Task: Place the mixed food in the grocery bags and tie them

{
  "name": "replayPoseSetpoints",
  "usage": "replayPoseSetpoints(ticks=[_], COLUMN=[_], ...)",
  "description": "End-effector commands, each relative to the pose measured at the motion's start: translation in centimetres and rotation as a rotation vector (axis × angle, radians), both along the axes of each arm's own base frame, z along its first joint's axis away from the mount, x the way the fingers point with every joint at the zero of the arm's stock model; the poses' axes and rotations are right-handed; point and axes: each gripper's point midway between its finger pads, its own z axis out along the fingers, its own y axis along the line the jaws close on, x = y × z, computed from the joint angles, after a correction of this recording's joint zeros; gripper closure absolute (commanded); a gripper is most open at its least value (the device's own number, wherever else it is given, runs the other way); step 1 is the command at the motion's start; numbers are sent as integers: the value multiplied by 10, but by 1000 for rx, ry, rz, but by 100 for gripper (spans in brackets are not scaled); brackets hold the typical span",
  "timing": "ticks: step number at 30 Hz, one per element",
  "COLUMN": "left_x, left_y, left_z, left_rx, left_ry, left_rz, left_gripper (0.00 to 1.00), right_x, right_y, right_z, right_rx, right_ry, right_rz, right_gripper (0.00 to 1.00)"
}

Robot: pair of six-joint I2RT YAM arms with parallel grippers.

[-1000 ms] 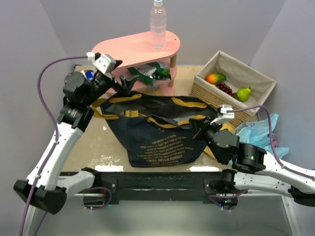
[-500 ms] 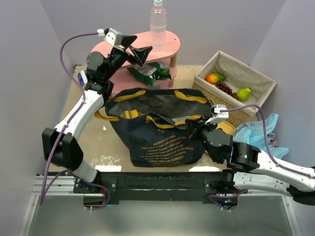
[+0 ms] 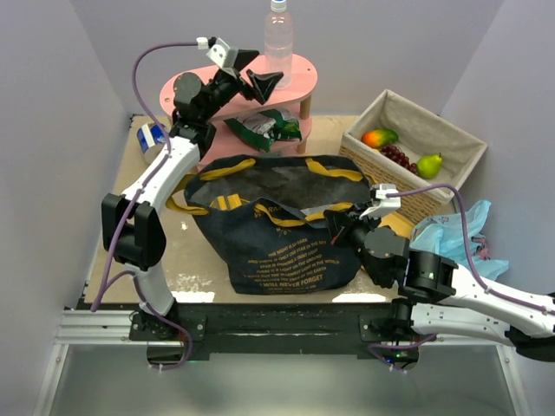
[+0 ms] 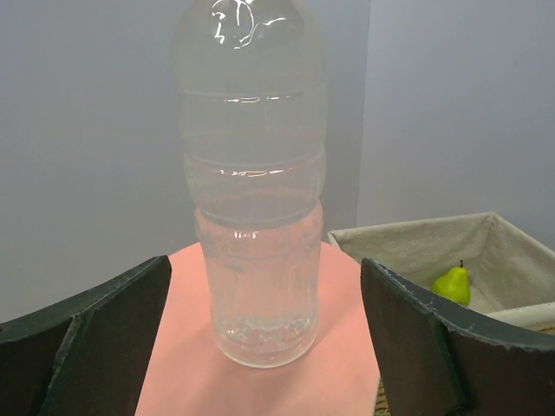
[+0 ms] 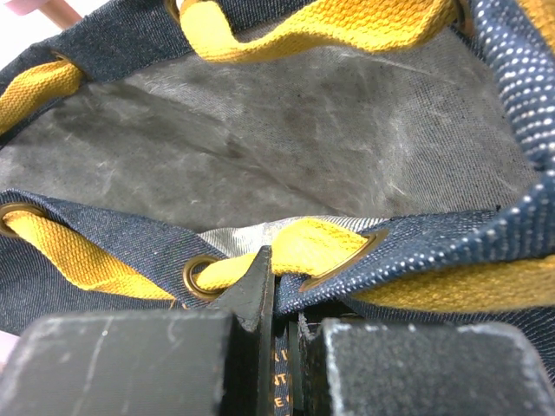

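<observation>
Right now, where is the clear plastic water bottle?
The bottle stands upright on the pink oval shelf at the back, left of the wicker basket, before the left gripper, jaws open.

Left arm [image 3: 160, 169], right arm [image 3: 486, 299]: white links, black joints, purple cables [image 3: 173, 45], dark wedge fingers [image 4: 95, 347], black base rail [image 3: 277, 322].

A dark navy denim tote [image 3: 286, 251] with mustard-yellow handles [image 3: 334, 173] and pale printed text is pictured slumped mid-table, its mouth gaping and its grey lining exposed. A clear plastic water bottle [image 3: 277, 48] is stood upright on a pink oval shelf [image 3: 299, 78], and green crisp bags [image 3: 264, 128] are tucked on the tier below. A mango [image 3: 379, 137], dark grapes [image 3: 398, 157] and a green pear [image 3: 429, 165] are laid together in a cloth-lined wicker basket [image 3: 357, 160]. A thin light-blue plastic carrier bag [image 3: 444, 237] is crumpled just beside it.
</observation>
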Motion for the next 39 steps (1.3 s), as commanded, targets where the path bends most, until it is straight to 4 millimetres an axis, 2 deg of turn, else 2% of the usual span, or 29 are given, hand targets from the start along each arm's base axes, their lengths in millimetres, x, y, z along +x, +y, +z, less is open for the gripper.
replayPoseSetpoints(ticks=[1,6,10,11,12,13,14,16,17,19,20,21,23,24,30,32,33,35,36,38,39], left_x=[5,11,20,20,21,19,18,13,10,-3,-10,-21,-35,-48,-110,-123,-133,-143,-155,-161,-172], left_y=[-12,-22,-32,-34,-37,-39,-39,-39,-38,-34,-35,-34,-36,-34,-27,-32,-32,-30,-27,-27,-26], left_z=[18,22,15,15,12,12,14,18,19,31,33,44,51,65,107,107,110,111,120,114,119], left_rx=[26,24,27,31,37,40,36,25,18,0,-4,-11,-8,-20,-60,-38,-36,-33,-40,-20,-18], left_ry=[-93,-106,-98,-106,-108,-113,-130,-140,-155,-189,-207,-229,-251,-275,-389,-386,-394,-403,-423,-414,-432], left_rz=[8,-17,-30,-40,-52,-64,-69,-76,-77,-83,-99,-117,-153,-161,-211,-248,-259,-254,-258,-261,-267], left_gripper=[4,4,6,13,24,37,55,67,77,84,93,97,100,100,100,100,100,100,100,100,100], right_x=[4,4,4,4,3,3,3,4,3,4,4,4,5,4,4,4,4,4,4,4,4], right_y=[2,5,7,7,8,7,7,5,5,3,2,2,1,0,-2,-2,-2,-2,-1,0,1], right_z=[6,4,2,1,1,1,1,1,1,2,2,1,2,3,7,8,7,8,8,9,9], right_rx=[33,29,30,29,29,29,31,31,33,34,34,29,25,24,21,22,19,18,19,17,17], right_ry=[-12,-7,0,3,4,6,7,6,7,3,2,1,-2,-4,-14,-16,-15,-21,-22,-24,-26], right_rz=[-18,-17,-13,-12,-9,-11,-10,-19,-19,-28,-28,-30,-34,-35,-34,-29,-27,-24,-23,-18,-16], right_gripper=[100,100,100,100,100,100,100,100,100,100,100,100,100,100,100,100,100,100,100,100,100])
